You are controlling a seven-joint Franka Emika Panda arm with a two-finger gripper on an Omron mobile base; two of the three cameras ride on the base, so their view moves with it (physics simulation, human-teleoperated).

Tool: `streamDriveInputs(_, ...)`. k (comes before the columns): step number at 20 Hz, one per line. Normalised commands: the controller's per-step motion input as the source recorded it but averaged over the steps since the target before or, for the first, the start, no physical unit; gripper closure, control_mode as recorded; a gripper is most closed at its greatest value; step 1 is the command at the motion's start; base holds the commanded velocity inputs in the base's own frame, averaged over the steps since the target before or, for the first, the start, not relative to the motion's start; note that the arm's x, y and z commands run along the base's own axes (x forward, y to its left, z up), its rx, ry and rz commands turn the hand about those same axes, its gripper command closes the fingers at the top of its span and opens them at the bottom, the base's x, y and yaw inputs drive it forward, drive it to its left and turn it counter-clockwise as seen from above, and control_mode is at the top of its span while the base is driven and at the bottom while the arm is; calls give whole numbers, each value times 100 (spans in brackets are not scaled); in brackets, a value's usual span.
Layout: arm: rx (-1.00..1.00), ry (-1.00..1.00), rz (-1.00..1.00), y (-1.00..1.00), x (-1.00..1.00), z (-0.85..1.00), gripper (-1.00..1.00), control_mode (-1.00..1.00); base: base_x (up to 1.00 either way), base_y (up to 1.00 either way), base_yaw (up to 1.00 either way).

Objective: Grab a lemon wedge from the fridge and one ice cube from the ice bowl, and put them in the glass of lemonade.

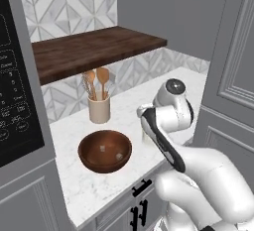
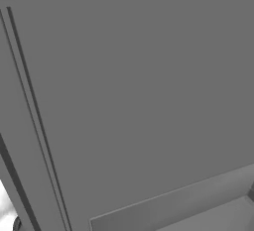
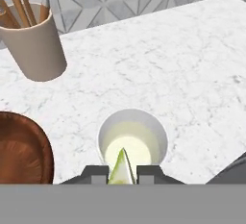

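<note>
My gripper [image 3: 122,174] is shut on the lemon wedge [image 3: 122,167], a green-and-white sliver pointing up between the two dark fingertips [image 3: 98,173]. Directly beneath it in the hand view stands the glass of lemonade [image 3: 161,135], its clear rim ringing pale yellow-green liquid. The reddish-brown ice bowl [image 1: 89,163] sits on the marble counter left of the arm, with two small pale ice cubes [image 1: 102,148] inside. Its edge also shows at the hand view's lower left [image 3: 21,151]. The fridge is out of view.
A beige crock [image 1: 99,108] with wooden spoons stands behind the bowl, under a dark wooden shelf [image 1: 94,49]. A black oven panel [image 1: 15,101] bounds the counter on the left, and grey panelled cabinets [image 1: 230,76] on the right. A grey panel [image 2: 139,101] stands close before the right camera.
</note>
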Motion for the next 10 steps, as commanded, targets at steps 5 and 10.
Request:
streamDriveInputs(5,3,0,5,23,43,-40,100,-100,0,0,0)
streamDriveInputs(10,3,0,1,-30,15,-9,100,-100,0,0,0)
